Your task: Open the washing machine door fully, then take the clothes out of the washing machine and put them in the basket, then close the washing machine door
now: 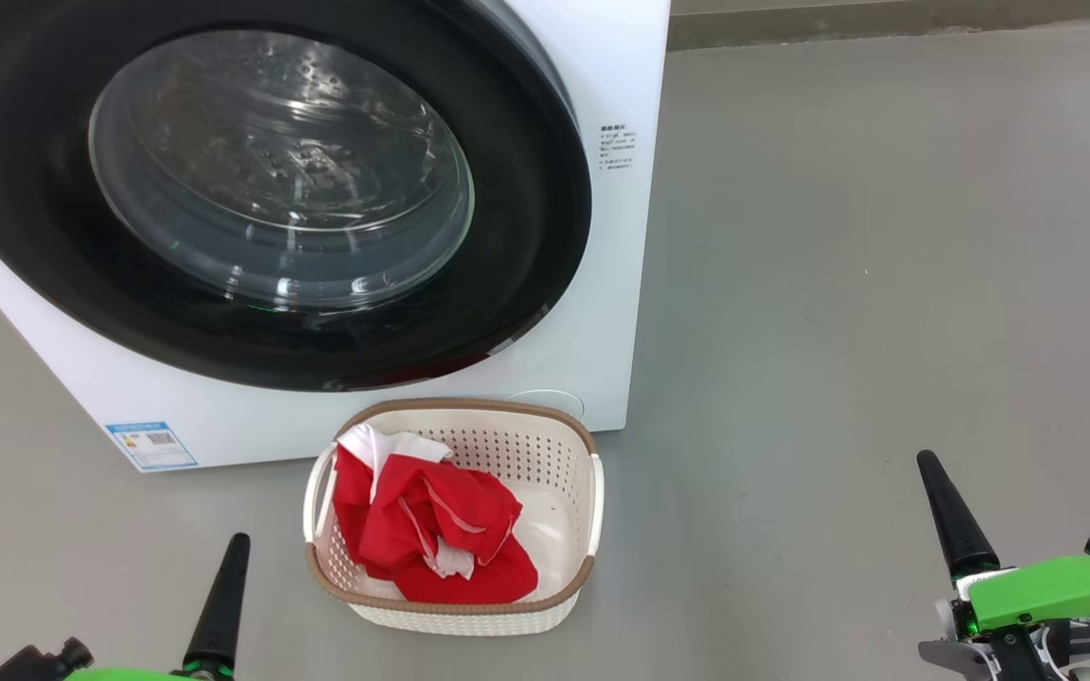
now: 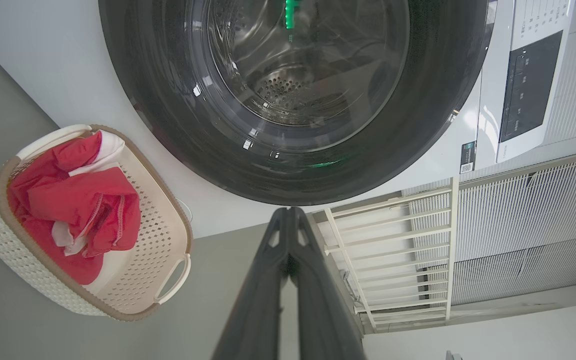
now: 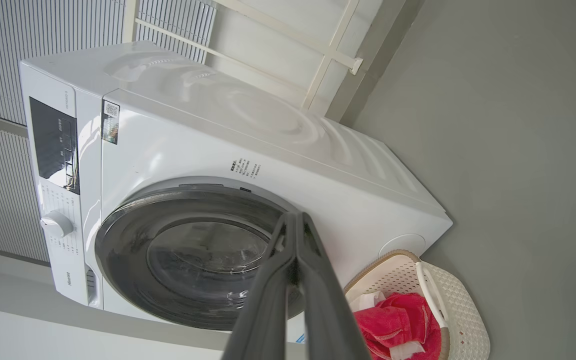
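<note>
**Door closed, red laundry in the basket**

The large round door, a glossy black ring around a clear glass bowl, sits closed against the big white front-loading washing machine. Just in front of it, on the grey floor, stands the small cream perforated plastic basket with a brown rim. It holds bright red garments with white trim. Nearer, the left gripper and right gripper hover on either side of the basket, fingers pressed together, empty.

Blocked at drum by shut door. Open over basket's right half, beside clothes. Free across floor right of washer.
</note>
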Controlling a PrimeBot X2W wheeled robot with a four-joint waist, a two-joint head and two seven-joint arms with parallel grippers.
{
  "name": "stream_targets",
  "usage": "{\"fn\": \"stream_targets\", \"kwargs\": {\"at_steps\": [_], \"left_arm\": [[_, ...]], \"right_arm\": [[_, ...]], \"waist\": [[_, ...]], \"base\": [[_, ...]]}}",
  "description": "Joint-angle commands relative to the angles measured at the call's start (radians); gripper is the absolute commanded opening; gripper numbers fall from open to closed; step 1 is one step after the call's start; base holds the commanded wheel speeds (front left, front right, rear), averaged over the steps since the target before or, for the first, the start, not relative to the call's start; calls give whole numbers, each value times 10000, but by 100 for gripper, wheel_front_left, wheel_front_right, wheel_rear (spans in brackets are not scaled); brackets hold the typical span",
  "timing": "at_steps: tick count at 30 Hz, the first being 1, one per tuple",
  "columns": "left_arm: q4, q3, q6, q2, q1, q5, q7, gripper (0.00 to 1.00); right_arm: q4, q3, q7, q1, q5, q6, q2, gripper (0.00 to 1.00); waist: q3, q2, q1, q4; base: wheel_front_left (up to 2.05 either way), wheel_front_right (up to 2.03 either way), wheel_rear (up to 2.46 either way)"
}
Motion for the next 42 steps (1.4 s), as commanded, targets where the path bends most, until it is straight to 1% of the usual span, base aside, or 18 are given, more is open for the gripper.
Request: {"fn": "stream_targets", "kwargs": {"at_steps": [1,24,42], "left_arm": [[-165,325,-54,63,-505,-338,105,0],[184,551,-67,-57,-755,-2774,784,0],[192,608,-67,-97,-763,-2769,838,0]], "right_arm": [[-227,69,98,-488,325,-7,-155,0],[-177,-252,795,-588,2729,-9,-139,0],[-172,-321,858,-595,2714,-9,-93,0]], "waist": [[-10,0,0,2],[-134,0,0,28],[-136,0,0,28]], "base": [[0,0,0],[0,0,0],[0,0,0]]}}
